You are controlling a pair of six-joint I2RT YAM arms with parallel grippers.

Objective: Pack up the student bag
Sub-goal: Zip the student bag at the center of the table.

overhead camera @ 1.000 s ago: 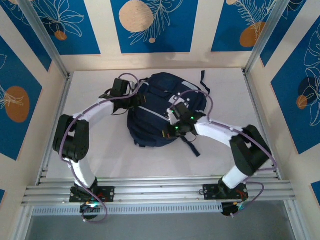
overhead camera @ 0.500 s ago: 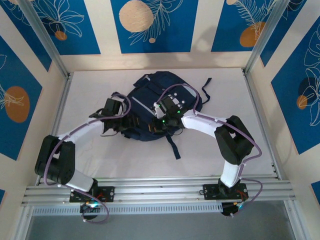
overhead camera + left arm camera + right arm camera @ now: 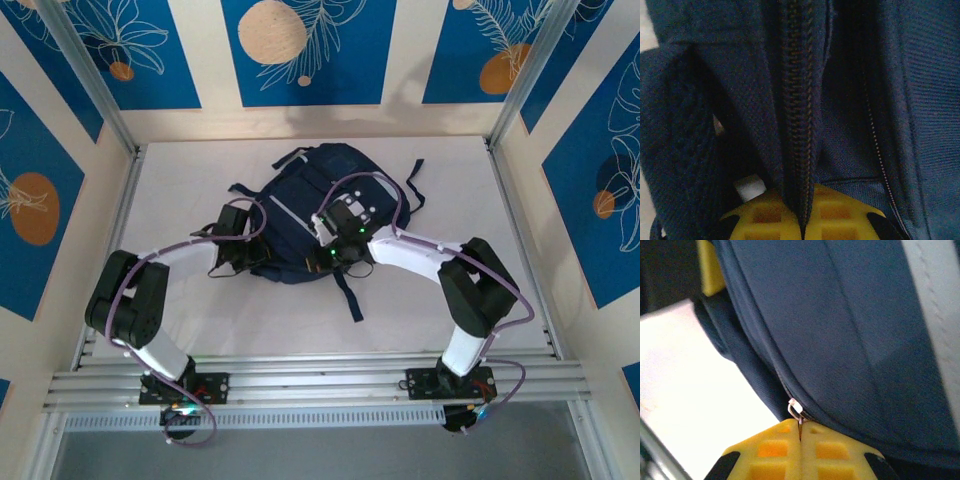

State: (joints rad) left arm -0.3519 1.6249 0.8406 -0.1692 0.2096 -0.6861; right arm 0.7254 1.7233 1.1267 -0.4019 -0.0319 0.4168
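Bag (image 3: 320, 195) lies flat in the middle of the counter (image 3: 200, 320), a little toward the far side, with its straps (image 3: 345, 290) trailing to the near side and the far right. From above I see nothing loose lying round it. My reading is that the loading is done, or at least that no more items are waiting, and that we are on the closing-up.

Both arms are in at the bag's near edge. On the left wrist camera my left fingers (image 3: 807, 227) are pressed together on a fold of navy fabric that carries the zip (image 3: 797, 100). The teeth run straight away from the fingers and look meshed along the stretch I can see. There is a dark gap to the left of that fold, and I cannot tell whether it is an open mouth or just a crease. On the right wrist camera my right fingers (image 3: 805, 445) are pinching the small metal pull ring (image 3: 796, 410) at the bag's seam, with bare counter to the left of it.

I judge that one side anchors the cloth while the other has the puller, ready to draw. How much of the zip is left to run I cannot tell, because the arms cover that part from above and the wrist views are too close. What's left, as I see it, is running the puller to its end and letting go on both sides.
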